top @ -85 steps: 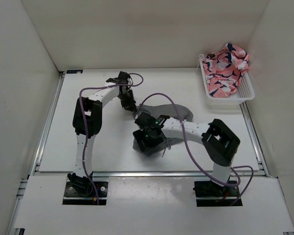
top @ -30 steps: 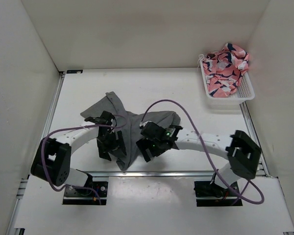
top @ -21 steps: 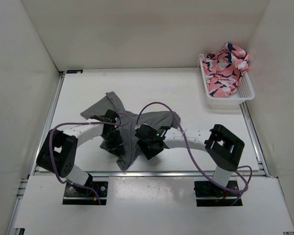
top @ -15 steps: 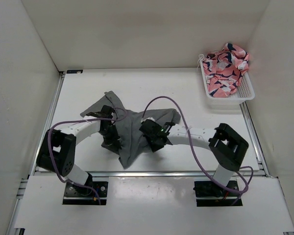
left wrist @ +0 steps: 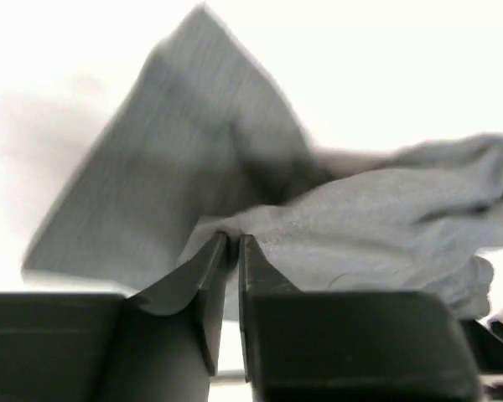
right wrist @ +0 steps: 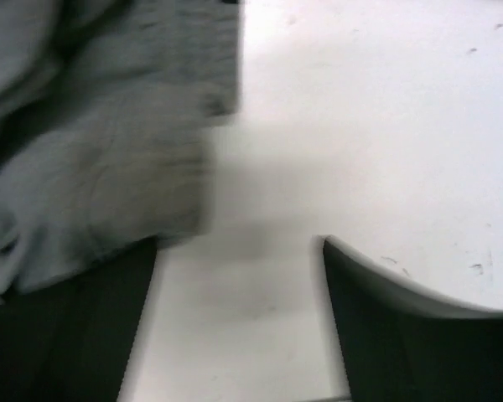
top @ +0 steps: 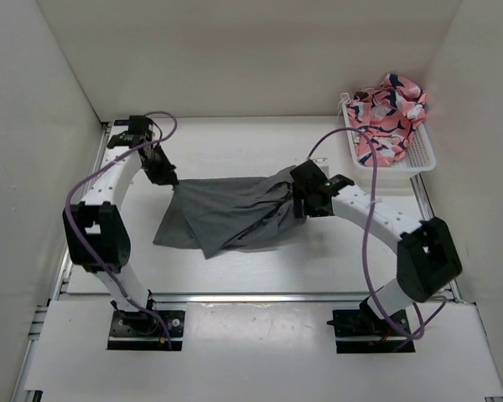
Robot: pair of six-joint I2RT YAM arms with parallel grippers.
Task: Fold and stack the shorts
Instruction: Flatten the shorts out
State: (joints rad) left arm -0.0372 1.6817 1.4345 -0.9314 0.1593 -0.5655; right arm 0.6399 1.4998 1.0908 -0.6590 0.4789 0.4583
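The dark grey shorts [top: 235, 218] lie stretched out across the middle of the table. My left gripper [top: 169, 178] is at their far left corner. In the left wrist view it [left wrist: 232, 239] is shut on an edge of the grey cloth [left wrist: 360, 226]. My right gripper [top: 303, 201] is at the shorts' right end. In the right wrist view it [right wrist: 239, 251] is open and empty over bare table, with the grey cloth [right wrist: 92, 167] at its left finger. The pink patterned shorts [top: 390, 113] are piled in a basket at the far right.
The white basket [top: 419, 159] stands at the table's far right corner. White walls close in the left, back and right sides. A metal rail [top: 260, 296] runs along the near table edge, with both arm bases in front of it.
Both grippers have moved away from the near edge and apart, the left to the far left and the right to the right. The bunched grey shorts are now pulled out wide.
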